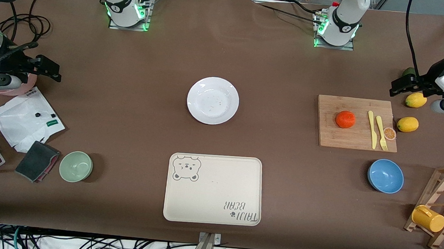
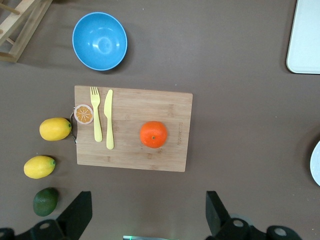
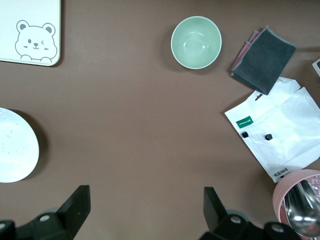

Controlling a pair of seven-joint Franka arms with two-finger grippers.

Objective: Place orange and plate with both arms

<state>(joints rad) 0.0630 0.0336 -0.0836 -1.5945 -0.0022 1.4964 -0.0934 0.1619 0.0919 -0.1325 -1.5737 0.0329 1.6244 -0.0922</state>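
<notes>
Front view: orange [image 1: 345, 119] sitting on cutting board [image 1: 357, 123] toward left arm's end, beside yellow knife and fork. Plate [image 1: 212, 100] lying bare mid-table, farther from camera than bear tray [image 1: 213, 189]; tray likely waiting as drop spot. Both arms parked at table ends, holding nothing.

Left wrist view: left gripper [image 2: 149, 215] hanging spread over bare table beside board, orange ahead. Blue bowl [image 2: 100, 41] empty.

Right wrist view: right gripper [image 3: 145, 212] spread, over bare table; plate edge showing. Green bowl [image 3: 196, 42] empty.
</notes>
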